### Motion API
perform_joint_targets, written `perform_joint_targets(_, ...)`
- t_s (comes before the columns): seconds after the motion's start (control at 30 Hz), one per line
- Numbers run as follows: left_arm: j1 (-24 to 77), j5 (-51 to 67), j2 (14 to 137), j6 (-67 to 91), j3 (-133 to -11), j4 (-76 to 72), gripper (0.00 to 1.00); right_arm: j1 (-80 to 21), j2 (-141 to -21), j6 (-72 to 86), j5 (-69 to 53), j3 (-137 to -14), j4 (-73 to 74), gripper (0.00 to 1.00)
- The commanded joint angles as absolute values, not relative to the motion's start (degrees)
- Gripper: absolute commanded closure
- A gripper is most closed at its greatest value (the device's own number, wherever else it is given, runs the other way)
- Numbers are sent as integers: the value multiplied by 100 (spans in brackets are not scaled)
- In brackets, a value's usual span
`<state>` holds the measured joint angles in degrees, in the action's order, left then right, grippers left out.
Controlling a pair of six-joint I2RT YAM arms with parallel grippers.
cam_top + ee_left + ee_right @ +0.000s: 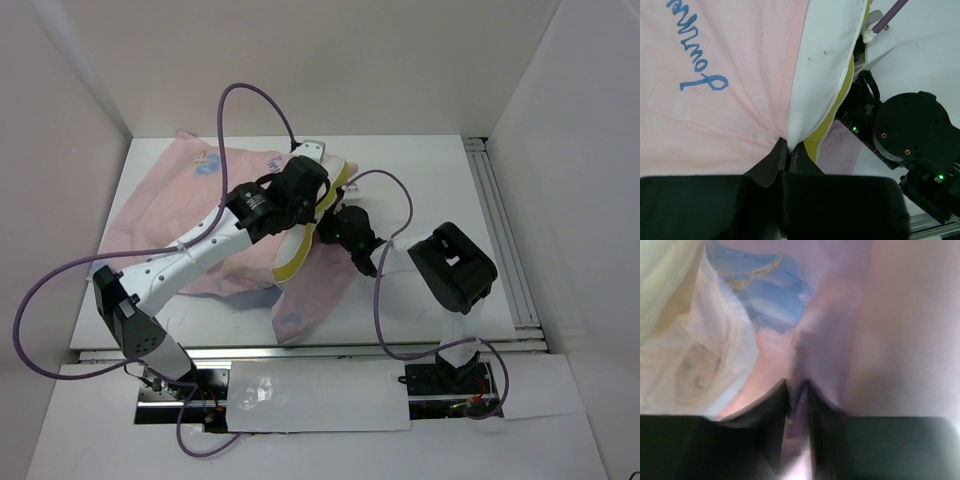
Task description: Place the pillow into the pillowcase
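- There is one pillow [298, 248], one pillowcase [165, 205], and two pincers, all on one white desk [430, 190].
- The top view shows the pink pillowcase rumpled and partly hidden by the arms. Most of it lies to the left of both pincers. The pillow's white and yellow edge sticks out between them.
- Only the top view shows both arms meeting in the middle of the desk. It does not show what the tips hold.
- The left wrist view shows that. The left pincer [788, 150] is clenched on the pillowcase's pink edge, just where it meets the white pillow.
- From this pincer, the pink cloth with blue writing [702, 82] goes up and to the left. The pillow goes up and to the right, touching the tips. Its yellow strip is just to the right of them.
- The right wrist view is blurry. The right pincer [796, 390] is pinched on a fold of pink-purple pillowcase.
- This view shows a blue picture patch [762, 297] on the cloth, up and left of the tips. White puffy pillow sits far left of them.
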<state>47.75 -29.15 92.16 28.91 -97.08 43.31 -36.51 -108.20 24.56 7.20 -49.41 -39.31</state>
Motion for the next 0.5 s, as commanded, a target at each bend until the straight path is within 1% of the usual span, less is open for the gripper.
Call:
perform_joint_targets(0.0, 4781, -2865, 8711, 3164, -9712, 3709, 100, -3700, -10803, 2409, 686, -5089, -4403, 91)
perform_joint_targets(0.03, 4781, -2865, 8710, 3164, -9712, 3709, 100, -3752, -10732, 2408, 738, -5089, -4403, 100)
perform_joint_targets(0.1, 4729, -2918, 8710, 3234, -9659, 3709, 100, -3753, -10443, 2408, 738, -5019, -4246, 100)
perform_joint_targets(0.17, 4676, -3224, 8657, 3296, -9519, 3709, 100, -3631, -10135, 2355, 590, -4792, -4176, 100)
perform_joint_targets(0.23, 4510, -3627, 8797, 3514, -9519, 3813, 100, -3490, -9512, 2355, 248, -4607, -4017, 100)
perform_joint_targets(0.27, 4317, -3630, 9015, 3603, -9571, 3945, 100, -3324, -9031, 2355, 168, -4371, -3895, 100)
perform_joint_targets(0.33, 4123, -3630, 9210, 3743, -9571, 4130, 100, -3104, -8572, 2408, 1, -4228, -3316, 100)
perform_joint_targets(0.37, 4018, -3630, 9263, 3744, -9467, 4035, 100, -2859, -8108, 2504, -70, -4106, -3087, 100)
perform_joint_targets(0.4, 3947, -3630, 9359, 3796, -9370, 3973, 100, -2709, -7886, 2566, -166, -4035, -2728, 100)
perform_joint_targets(0.47, 3745, -3630, 9500, 3945, -9106, 3868, 100, -2192, -7447, 2776, -693, -3807, -2479, 100)
